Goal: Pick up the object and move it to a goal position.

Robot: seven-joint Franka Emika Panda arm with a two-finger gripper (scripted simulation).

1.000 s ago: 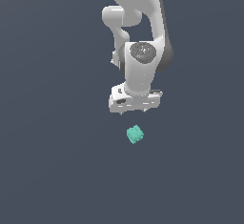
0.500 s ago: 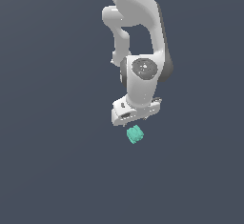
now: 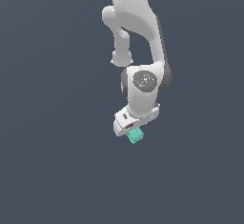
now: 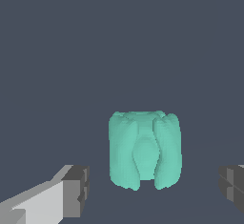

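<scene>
Well, pincer (image 4: 152, 189) wide round block (image 4: 144, 150).

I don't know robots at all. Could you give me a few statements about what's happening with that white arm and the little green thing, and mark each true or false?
1. The gripper is open, its fingers apart. True.
2. The teal block is clamped tight between the fingers. False: gaps show on both sides of it.
3. The block sits between the two fingers. True.
4. The block is red. False: teal-green.
5. In the exterior view, the gripper is far above the block. False: it is right down at it.
</scene>
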